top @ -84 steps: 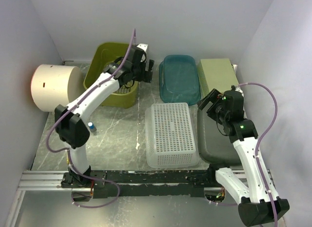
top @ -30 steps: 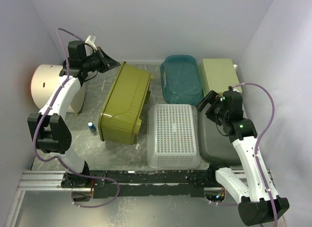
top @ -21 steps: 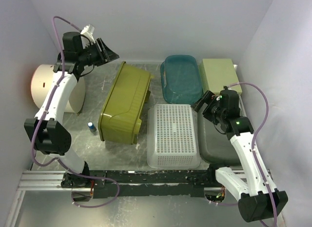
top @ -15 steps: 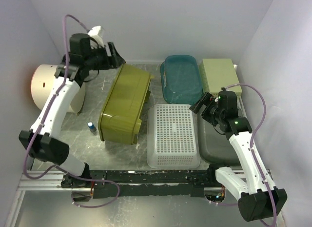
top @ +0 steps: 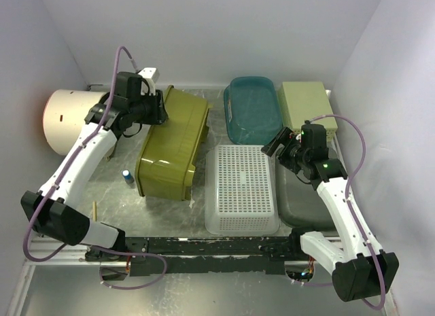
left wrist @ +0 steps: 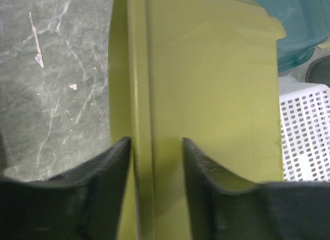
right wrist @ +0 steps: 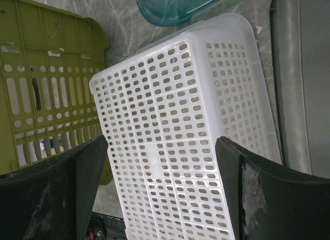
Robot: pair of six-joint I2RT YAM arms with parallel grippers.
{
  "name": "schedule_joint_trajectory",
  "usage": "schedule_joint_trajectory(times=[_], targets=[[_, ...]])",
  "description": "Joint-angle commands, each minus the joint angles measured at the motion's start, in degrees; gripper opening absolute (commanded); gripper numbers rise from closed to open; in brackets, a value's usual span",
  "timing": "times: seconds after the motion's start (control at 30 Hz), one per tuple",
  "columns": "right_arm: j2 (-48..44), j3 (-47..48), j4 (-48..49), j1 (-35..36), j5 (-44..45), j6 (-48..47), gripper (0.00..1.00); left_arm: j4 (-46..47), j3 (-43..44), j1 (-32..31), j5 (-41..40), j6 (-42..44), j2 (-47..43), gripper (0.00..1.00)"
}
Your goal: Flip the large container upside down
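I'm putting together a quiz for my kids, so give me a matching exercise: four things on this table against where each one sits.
Things:
1 olive bin
2 white basket
3 teal tub
4 cream drum

Places:
A by the left wall
B back, middle
C near edge, middle
D under the left gripper

Pairs: 1-D, 2-C, 3-B, 4-A

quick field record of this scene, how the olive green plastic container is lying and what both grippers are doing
large container: olive-green plastic container, on its side, smooth long wall facing up, slotted face toward the white perforated plastic basket
left gripper: open, fingers either side of the container's raised edge ridge
right gripper: open, above the white basket, holding nothing
task status: not yet upside down
behind: teal plastic tub, pale green box
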Motion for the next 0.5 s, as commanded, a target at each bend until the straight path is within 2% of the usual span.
schedule_joint_trajectory(times=[0.0, 0.07, 0.1, 0.33, 0.47], targets=[[-1.31, 0.94, -0.31, 0.51, 1.12, -0.56, 0.87, -1.28, -0.58, 2.04, 0.07, 1.17, 0.57, 0.4], [-1.79, 0.65, -0.6, 0.49, 1.24, -0.46, 0.87, -0.58, 0.08, 3.97, 0.4, 0.94, 0.7, 0.17], [-1.95, 0.49, -0.67, 0.46, 1.26, -0.47, 0.87, 0.06, 0.49, 5.49, 1.73, 0.77, 0.85, 0.08], [-1.38, 0.19, -0.33, 0.49, 0.96, -0.29, 0.86, 8.99, 4.54, 14.35, 18.2, -4.29, 6.23, 0.07], [-0.93, 1.27, -0.66, 0.52, 1.31, -0.5, 0.86, 19.98, 4.74, 19.35, 30.41, -15.8, 10.33, 0.07]])
